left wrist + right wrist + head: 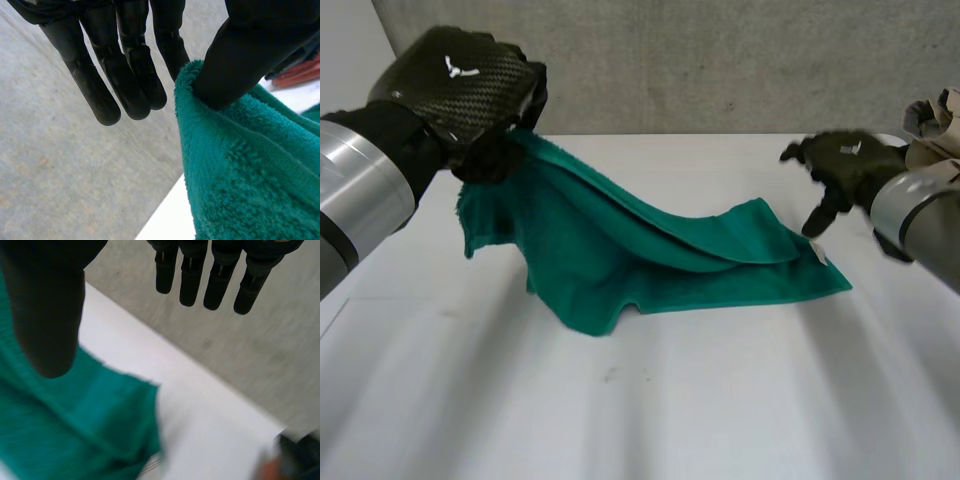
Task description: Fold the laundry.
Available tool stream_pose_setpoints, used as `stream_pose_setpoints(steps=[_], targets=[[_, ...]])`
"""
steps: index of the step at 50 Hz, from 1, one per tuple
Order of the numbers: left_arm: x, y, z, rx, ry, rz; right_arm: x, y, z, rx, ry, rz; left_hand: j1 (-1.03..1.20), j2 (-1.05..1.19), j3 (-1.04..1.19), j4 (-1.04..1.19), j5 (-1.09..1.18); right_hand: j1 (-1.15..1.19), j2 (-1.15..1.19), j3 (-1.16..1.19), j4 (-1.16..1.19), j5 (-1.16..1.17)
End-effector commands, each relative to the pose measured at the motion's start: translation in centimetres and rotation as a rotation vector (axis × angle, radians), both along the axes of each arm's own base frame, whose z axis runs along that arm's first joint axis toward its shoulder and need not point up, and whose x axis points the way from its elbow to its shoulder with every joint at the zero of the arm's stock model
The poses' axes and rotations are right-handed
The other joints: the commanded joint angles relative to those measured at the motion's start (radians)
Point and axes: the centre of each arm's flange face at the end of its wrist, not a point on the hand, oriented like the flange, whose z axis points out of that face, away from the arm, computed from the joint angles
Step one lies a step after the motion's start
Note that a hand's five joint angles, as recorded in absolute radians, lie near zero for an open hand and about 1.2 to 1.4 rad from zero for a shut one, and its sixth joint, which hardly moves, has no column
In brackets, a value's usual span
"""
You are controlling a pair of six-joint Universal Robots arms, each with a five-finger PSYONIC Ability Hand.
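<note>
Your left hand [460, 85], raised near the table's [720, 400] far left corner, pinches a corner of the green towel [650, 270] between thumb and a finger. The rest of the towel lies mid-table. Your right hand [845, 160] hovers with fingers spread, near the towel's white tag [817, 252], whose print is too small to read.
</note>
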Motion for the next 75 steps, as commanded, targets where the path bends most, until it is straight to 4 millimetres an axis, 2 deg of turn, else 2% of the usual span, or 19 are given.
stream_pose_setpoints(steps=[1,5,10,16,20,21,24,28,29,33,38,39,42,44,52,64,70,74,75], targets=[[-0.2,0.3,1.8,-0.058,0.036,-0.010,0.6,-0.4,-4.4,0.197,-0.253,-0.077,0.260,0.203,0.208,0.199,0.237,-0.030,-0.038,-0.024,-0.012,0.003],[-0.5,0.8,2.8,-0.086,0.056,-0.027,1.5,-1.4,-6.8,0.198,-0.299,-0.072,0.260,0.203,0.208,0.199,0.237,-0.016,-0.023,-0.010,0.003,0.018],[-0.8,1.4,4.0,-0.118,0.076,-0.046,4.4,-2.4,-9.8,0.133,-0.270,-0.002,0.260,0.203,0.208,0.199,0.237,0.063,0.056,0.069,0.081,0.097],[-0.8,1.8,4.9,-0.147,0.091,-0.052,5.2,-3.7,-12.5,0.089,-0.167,0.022,0.260,0.203,0.208,0.199,0.237,0.081,0.074,0.087,0.099,0.115],[-0.8,1.7,5.0,-0.151,0.091,-0.049,5.3,-4.4,-14.1,0.089,-0.134,0.024,0.260,0.203,0.208,0.199,0.237,0.382,0.375,0.388,0.401,0.416],[-0.8,1.7,4.9,-0.150,0.090,-0.049,5.3,-4.6,-14.1,0.084,-0.126,0.024,0.260,0.203,0.208,0.199,0.237,0.901,0.893,0.907,0.919,0.935],[-0.9,1.5,4.6,-0.142,0.083,-0.047,5.2,-4.8,-13.0,0.053,-0.133,0.011,0.260,0.203,0.208,0.199,0.237,1.031,1.024,1.037,1.050,1.065],[-0.9,1.4,3.9,-0.122,0.071,-0.042,4.6,-4.6,-6.7,-0.074,-0.167,-0.001,0.260,0.203,0.208,0.199,0.237,1.031,1.024,1.037,1.050,1.065],[-0.7,1.2,3.5,-0.111,0.066,-0.035,4.4,-4.0,-3.4,-0.130,-0.195,0.009,0.260,0.203,0.208,0.199,0.237,1.031,1.024,1.037,1.050,1.065],[-0.1,0.4,2.5,-0.084,0.046,-0.005,2.4,-2.7,2.3,-0.217,-0.184,0.029,0.260,0.203,0.208,0.199,0.237,1.031,1.024,1.037,1.050,1.065],[0.6,-0.4,1.8,-0.062,0.038,0.028,0.2,-1.4,4.2,-0.214,-0.041,0.068,0.260,0.203,0.208,0.199,0.237,1.031,1.024,1.037,1.050,1.065],[0.7,-0.4,1.8,-0.062,0.040,0.028,0.1,-1.1,4.1,-0.196,-0.023,0.076,0.260,0.203,0.208,0.199,0.237,1.031,1.024,1.037,1.050,1.065],[0.5,-0.2,1.9,-0.065,0.043,0.017,0.3,-0.1,2.7,-0.095,-0.004,0.089,0.260,0.203,0.208,0.199,0.237,0.078,0.071,0.084,0.097,0.112],[0.5,-0.1,2.4,-0.079,0.052,0.017,0.5,0.5,0.3,0.008,-0.004,0.093,0.260,0.203,0.208,0.199,0.237,-0.124,-0.131,-0.118,-0.106,-0.090],[0.1,0.6,4.4,-0.134,0.087,-0.008,3.3,0.8,-5.7,0.189,-0.208,0.102,0.260,0.203,0.208,0.199,0.237,-0.057,-0.065,-0.051,-0.039,-0.024],[-0.4,1.4,5.6,-0.167,0.112,-0.035,6.7,-1.3,-9.5,0.193,-0.261,0.179,0.260,0.203,0.208,0.199,0.237,0.163,0.156,0.169,0.182,0.197],[-0.4,1.4,6.0,-0.182,0.120,-0.036,7.0,-2.2,-11.4,0.208,-0.256,0.172,0.260,0.203,0.208,0.199,0.237,0.228,0.220,0.234,0.246,0.262],[-0.6,1.5,6.2,-0.186,0.125,-0.041,7.2,-2.8,-12.6,0.213,-0.250,0.166,0.260,0.203,0.208,0.199,0.237,0.412,0.405,0.418,0.431,0.446],[-0.6,1.5,6.2,-0.185,0.123,-0.040,7.3,-3.0,-12.8,0.199,-0.251,0.167,0.260,0.203,0.208,0.199,0.237,0.584,0.577,0.590,0.603,0.618]])
